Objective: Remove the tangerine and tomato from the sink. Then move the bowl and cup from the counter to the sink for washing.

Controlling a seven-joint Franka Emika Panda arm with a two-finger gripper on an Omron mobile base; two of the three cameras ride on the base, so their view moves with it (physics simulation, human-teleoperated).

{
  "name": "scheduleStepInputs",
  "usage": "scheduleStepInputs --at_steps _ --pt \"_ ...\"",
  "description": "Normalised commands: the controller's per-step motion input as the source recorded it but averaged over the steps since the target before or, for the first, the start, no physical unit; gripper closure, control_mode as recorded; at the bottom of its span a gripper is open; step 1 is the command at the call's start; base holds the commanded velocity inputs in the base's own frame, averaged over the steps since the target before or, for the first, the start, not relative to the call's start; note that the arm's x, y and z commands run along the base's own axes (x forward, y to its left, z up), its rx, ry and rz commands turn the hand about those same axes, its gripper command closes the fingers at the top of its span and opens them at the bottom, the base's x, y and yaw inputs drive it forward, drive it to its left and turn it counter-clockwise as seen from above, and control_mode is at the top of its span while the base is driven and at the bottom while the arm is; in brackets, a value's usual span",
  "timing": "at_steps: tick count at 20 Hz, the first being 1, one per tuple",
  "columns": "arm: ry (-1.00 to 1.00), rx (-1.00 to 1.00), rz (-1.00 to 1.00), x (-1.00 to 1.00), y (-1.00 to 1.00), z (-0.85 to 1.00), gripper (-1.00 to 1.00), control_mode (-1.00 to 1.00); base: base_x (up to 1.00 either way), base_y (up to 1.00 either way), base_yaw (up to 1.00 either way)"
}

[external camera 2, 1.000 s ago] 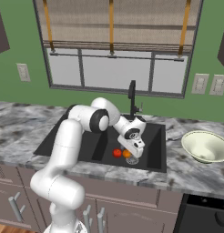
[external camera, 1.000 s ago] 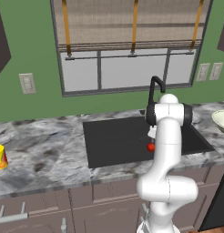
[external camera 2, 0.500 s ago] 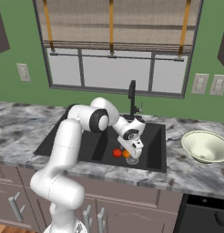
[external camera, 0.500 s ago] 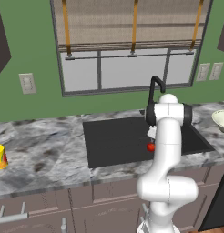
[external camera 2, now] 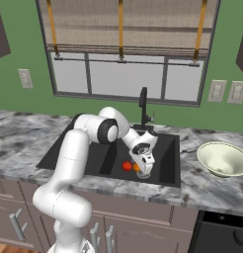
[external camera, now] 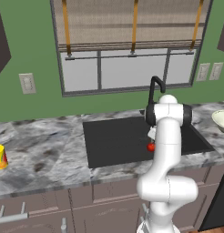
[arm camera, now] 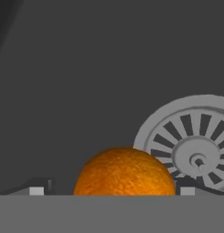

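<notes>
Tangerine [arm camera: 125, 172] being straddled by the wide-open gripper [arm camera: 111, 190] in the sink [external camera 2: 165, 170].
Fingers are best being lowered evenly around it, nothing yet grasped, before closing gently.

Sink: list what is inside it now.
Inside the sink: the tomato, the tangerine between the open claw tips, and the metal drain. The arm covers part of the basin.

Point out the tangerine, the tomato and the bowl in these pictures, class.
tangerine [arm camera: 124, 172]: hand view, middle of its orange skin.
tomato [external camera 2: 127, 166]: right base view, centre of the red ball in the sink.
bowl [external camera 2: 223, 158]: right base view, inner wall of the bowl.
</notes>
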Motion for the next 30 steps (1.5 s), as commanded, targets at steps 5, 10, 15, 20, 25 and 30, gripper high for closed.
scheduleStepInputs --at_steps 5,10,15,20,25,30 --pt "0.00 0.00 -0.05 0.00 0.00 -0.14 -1.00 -1.00 0.00 0.00 0.00" --pt "0.00 0.00 -0.01 0.03 -0.02 -0.07 -1.00 -1.00 0.00 0.00 0.00" --pt "0.00 0.00 0.00 0.01 -0.04 -0.08 -1.00 -1.00 0.00 0.00 0.00" --pt "0.00 -0.01 0.00 -0.02 -0.02 -0.16 1.00 -1.00 0.00 0.00 0.00" --pt "0.02 -0.03 0.00 -0.09 0.00 -0.18 1.00 -1.00 0.00 0.00 0.00" --pt "0.00 -0.04 0.00 -0.10 0.00 -0.07 1.00 -1.00 0.00 0.00 0.00"
